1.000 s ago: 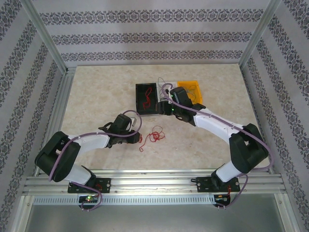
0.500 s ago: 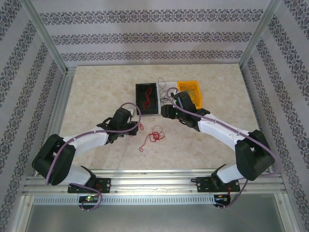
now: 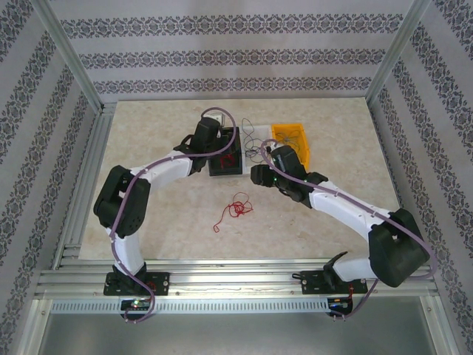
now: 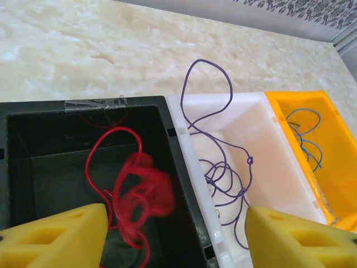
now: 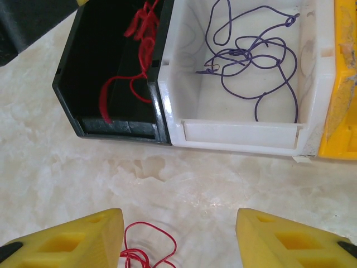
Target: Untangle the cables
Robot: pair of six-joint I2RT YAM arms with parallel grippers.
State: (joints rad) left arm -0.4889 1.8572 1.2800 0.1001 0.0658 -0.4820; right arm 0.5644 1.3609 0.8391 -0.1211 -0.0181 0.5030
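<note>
1. Top external view: On the marbled counter (image 3: 162, 133), a loose red cable (image 3: 236, 208) lies in a thin, curly tangle, alone in the open between the two arms. Three bins stand in a row behind it: a black bin (image 3: 228, 167), a white bin (image 3: 255, 142) and an orange bin (image 3: 292, 134). The left end effector (image 3: 216, 151) hangs over the black bin. The right end effector (image 3: 254, 175) hovers just in front of the white bin. From here I cannot tell how far either is spread.

2. Left wrist view: The left end effector (image 4: 178, 234) is spread wide and holds nothing, its yellow fingers (image 4: 56, 240) apart above the black bin (image 4: 178, 167). Red cables (image 4: 120, 184) coil inside that bin, partly blurred. Purple cables (image 4: 223, 173) loop in the white bin (image 4: 268, 145), one loop arching over its far rim. Blue cables (image 4: 304, 139) curl in the orange bin (image 4: 334, 145).

3. Right wrist view: The right end effector (image 5: 178, 237) is also wide open and empty. The loose red cable (image 5: 148, 245) lies on the counter (image 5: 56, 162) between its fingers, well short of the bins. Red cables (image 5: 142, 44) sit in the black bin (image 5: 70, 84), and knotted purple cables (image 5: 251, 61) in the white bin (image 5: 240, 137).
</note>
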